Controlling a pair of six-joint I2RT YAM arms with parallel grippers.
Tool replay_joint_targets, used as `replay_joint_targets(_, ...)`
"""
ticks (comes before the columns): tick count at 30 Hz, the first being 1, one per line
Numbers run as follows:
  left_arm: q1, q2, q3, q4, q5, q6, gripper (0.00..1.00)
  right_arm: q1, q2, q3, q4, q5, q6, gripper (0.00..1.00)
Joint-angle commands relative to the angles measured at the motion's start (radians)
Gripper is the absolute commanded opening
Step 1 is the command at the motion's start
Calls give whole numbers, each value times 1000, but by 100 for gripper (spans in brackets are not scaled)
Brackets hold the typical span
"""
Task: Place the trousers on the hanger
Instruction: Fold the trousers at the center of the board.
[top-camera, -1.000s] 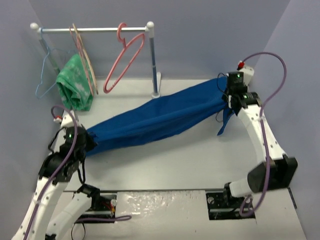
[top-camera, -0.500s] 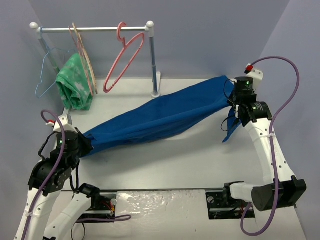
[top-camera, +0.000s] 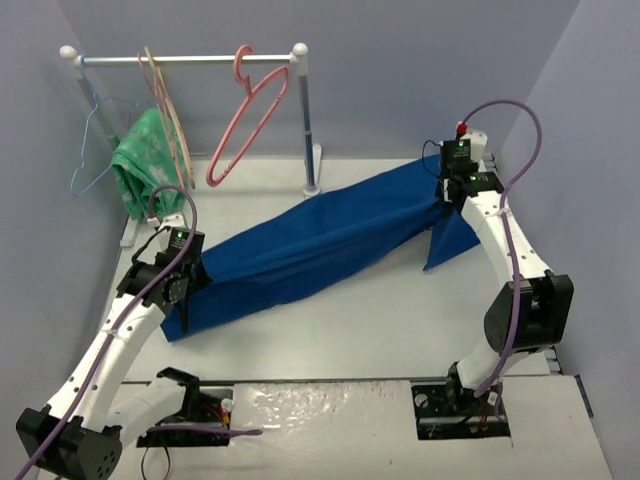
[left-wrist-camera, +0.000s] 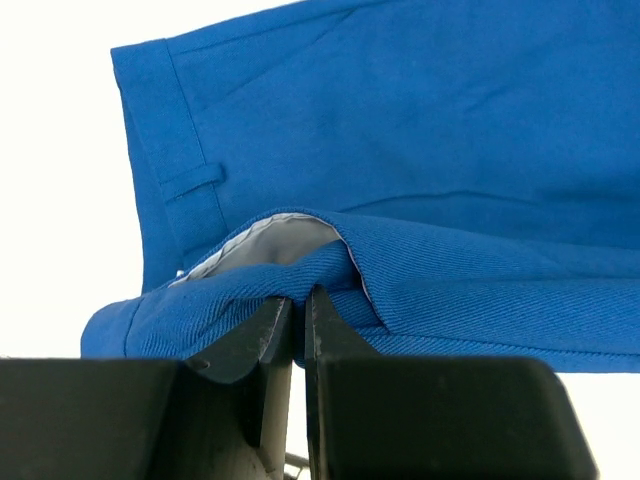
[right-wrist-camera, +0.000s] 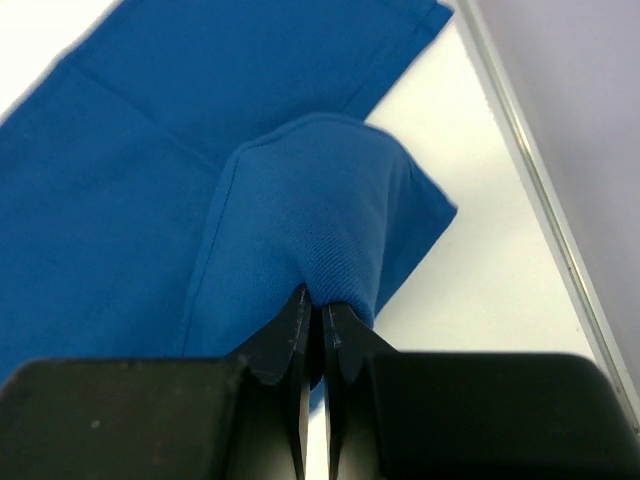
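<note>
**Inspector:** Left gripper, condition?

**Arm:** My left gripper is closed. Its jaws pinch a fold of the large royal-blue cloth trousers at the waist end. The wrist view shows the waistband, a belt loop and a pale pocket lining just above the pinch.

**Inspector:** Right gripper?

**Arm:** My right gripper is also closed, clamped on a bunched fold at the opposite, leg end. A loose flap of the cloth hangs down beside it.

**Inspector:** Position of the trousers?

**Arm:** They run diagonally across the white table, from my left gripper at near left to my right gripper at far right. They are broad in the middle and gathered at both grips. Below my right wrist, more of the cloth lies flat on the surface. From overhead I cannot tell whether the mid-length rests on the table or hangs just above it.

**Inspector:** Hanger?

**Arm:** The pink thick-rimmed plastic hanger hangs tilted by its curled hook from the grey rail at far left, near the rail's right post. It is well apart from the trousers.

**Inspector:** Other items on the rail?

**Arm:** A beige hanger, a thin light-blue wire hanger and a green patterned cloth hang toward its left end.
</note>
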Motion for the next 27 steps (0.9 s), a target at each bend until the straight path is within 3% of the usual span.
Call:
replay_joint_targets(1, 56, 54, 27, -6, -191, 65, 0, -34, 102, 140, 136, 146, -77, 0)
replay_joint_targets(14, 168, 193, 64, 75, -158, 85, 0, 37, 435, 485, 158, 199, -189, 0)
replay_joint_targets(27, 272, 344, 88, 154, -124, 110, 2, 37, 645, 645, 179, 176, -228, 3)
